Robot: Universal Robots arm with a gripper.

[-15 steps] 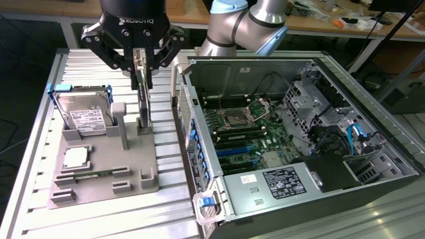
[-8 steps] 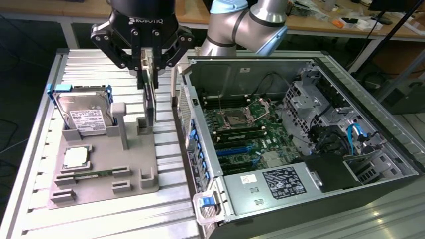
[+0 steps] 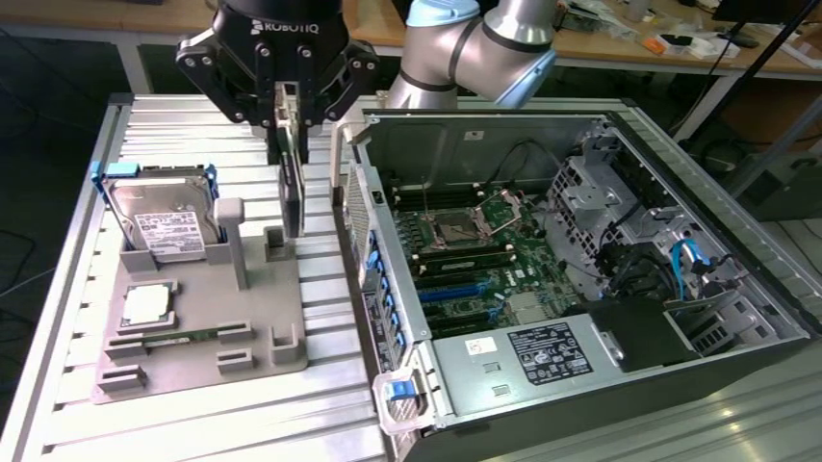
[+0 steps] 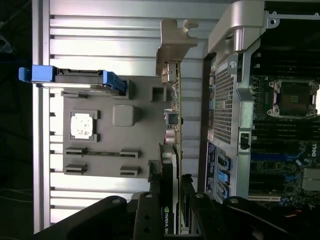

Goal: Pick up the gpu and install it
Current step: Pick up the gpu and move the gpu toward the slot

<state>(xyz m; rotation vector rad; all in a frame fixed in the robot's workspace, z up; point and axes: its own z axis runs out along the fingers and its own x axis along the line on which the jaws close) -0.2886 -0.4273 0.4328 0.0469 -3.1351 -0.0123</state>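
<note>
The gpu (image 3: pixel 293 197) is clamped edge-on between the closed fingers of the tool (image 3: pixel 292 130) and hangs straight down below it. It is held over the grey fixture plate (image 3: pixel 192 356) on the worktop (image 3: pixel 77 289), just beside the open computer case (image 3: pixel 719 289). In the exterior view, the card is seen as a thin dark strip, with a hard drive (image 3: pixel 161 217) standing towards the exterior view's left. In the wrist view, the gpu (image 4: pixel 177 145) is shown along its length, its silver bracket (image 4: pixel 174 42) at the far end from the tool (image 4: pixel 170 182). Whether its lower edge touches the fixture cannot be told.
</note>
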